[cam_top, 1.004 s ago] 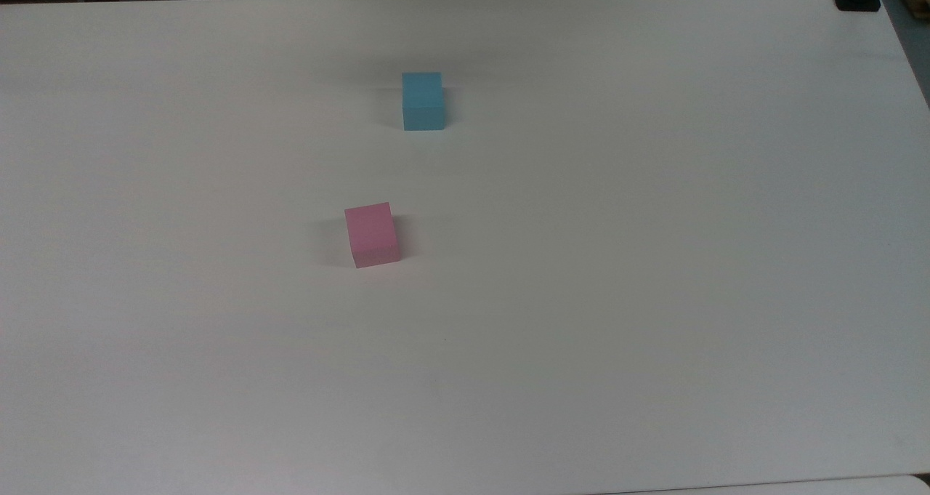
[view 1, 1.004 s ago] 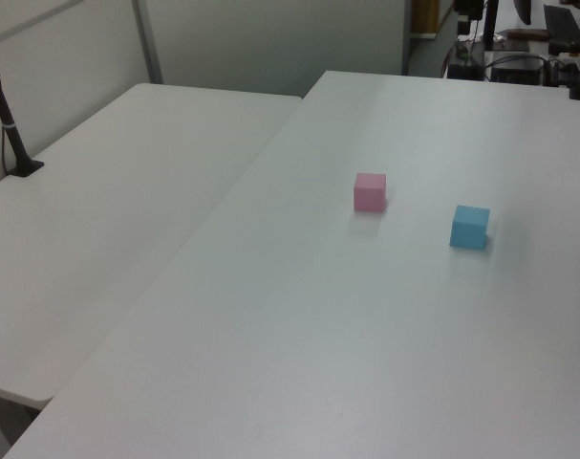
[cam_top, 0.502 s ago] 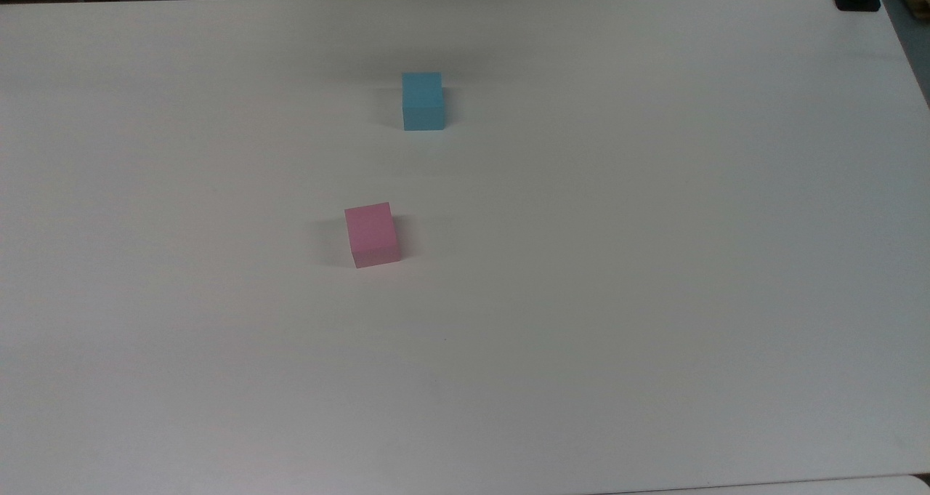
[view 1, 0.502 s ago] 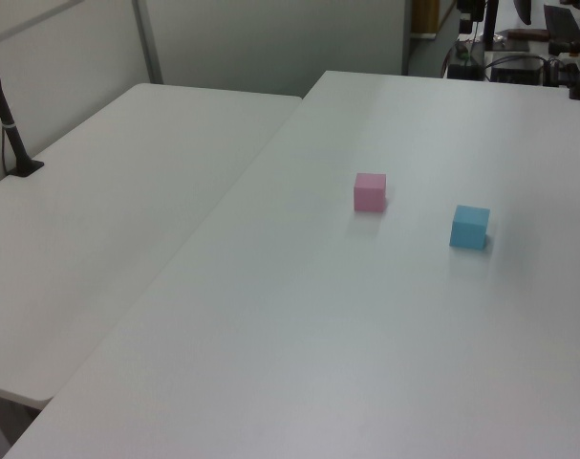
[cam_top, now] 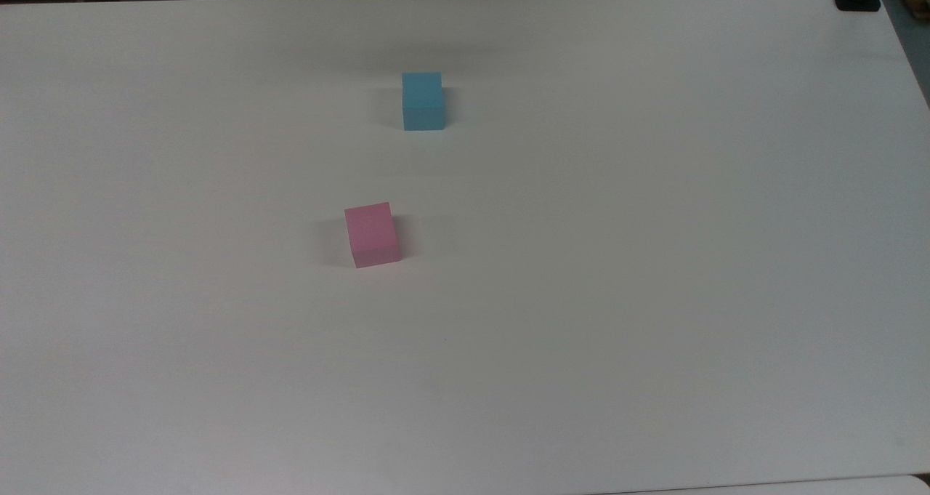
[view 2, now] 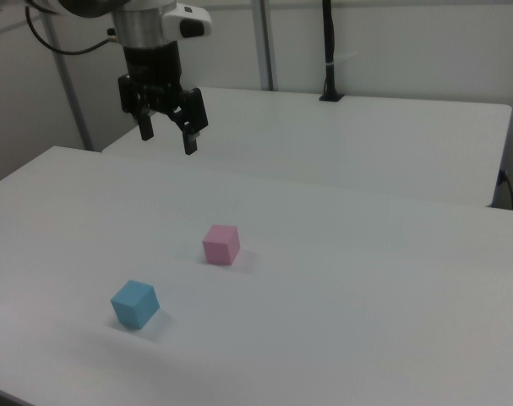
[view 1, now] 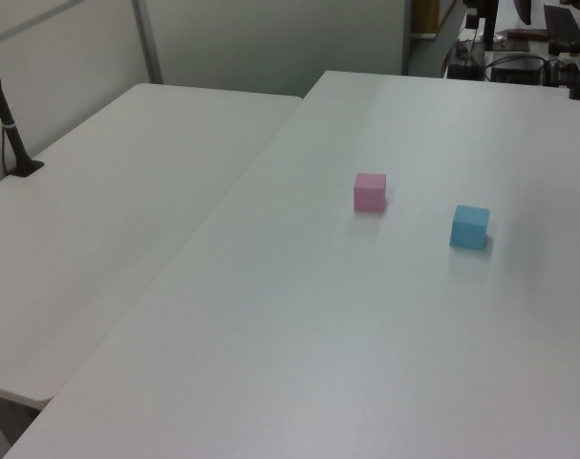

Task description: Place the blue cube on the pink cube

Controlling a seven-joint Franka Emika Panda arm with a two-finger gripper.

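Nothing has moved: we see the small matte sky-blue cube [cam_top: 422,101] and pastel pink cube [cam_top: 372,234] apart mid-bench [cam_top: 654,262], tool [view 2: 166,132] spread, aloft; stacking unstarted.

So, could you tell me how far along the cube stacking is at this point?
Nothing is done yet: the blue cube sits on the table, apart from the pink cube. In hand: nothing, as the gripper hangs open and empty above the table in the right view. Left: grasping the blue cube and placing it on the pink one.
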